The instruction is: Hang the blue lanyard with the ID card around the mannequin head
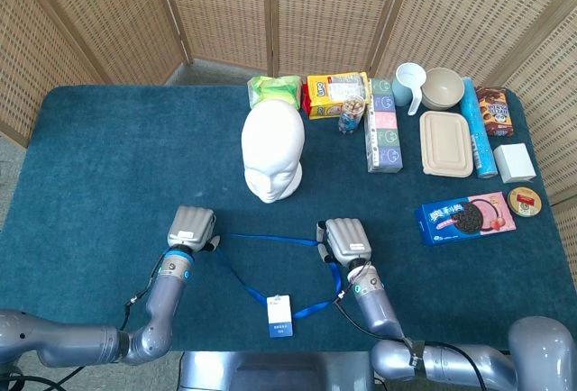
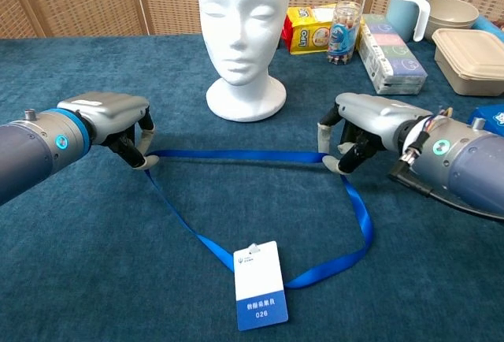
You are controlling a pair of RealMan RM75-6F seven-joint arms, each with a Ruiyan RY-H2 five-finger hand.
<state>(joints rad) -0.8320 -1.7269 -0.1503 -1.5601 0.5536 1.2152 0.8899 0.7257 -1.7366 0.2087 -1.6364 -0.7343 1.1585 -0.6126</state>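
Observation:
The white mannequin head (image 1: pixel 272 154) (image 2: pixel 241 35) stands upright on the blue cloth, facing me. In front of it the blue lanyard (image 1: pixel 266 241) (image 2: pixel 236 154) is stretched taut between my two hands, the rest hanging in a loop down to the white and blue ID card (image 1: pixel 280 315) (image 2: pixel 261 294). My left hand (image 1: pixel 190 230) (image 2: pixel 110 121) pinches the strap's left end, fingers curled under. My right hand (image 1: pixel 343 240) (image 2: pixel 364 124) pinches the right end the same way. Both hands sit a little above the cloth.
Behind and right of the head are a green pack (image 1: pixel 274 89), a yellow snack bag (image 1: pixel 335 92), a small jar (image 1: pixel 352 114), a pastel box (image 1: pixel 383 126), a cup (image 1: pixel 409 84), a bowl (image 1: pixel 442 87), a lidded container (image 1: pixel 445 143) and a cookie box (image 1: pixel 464 217).

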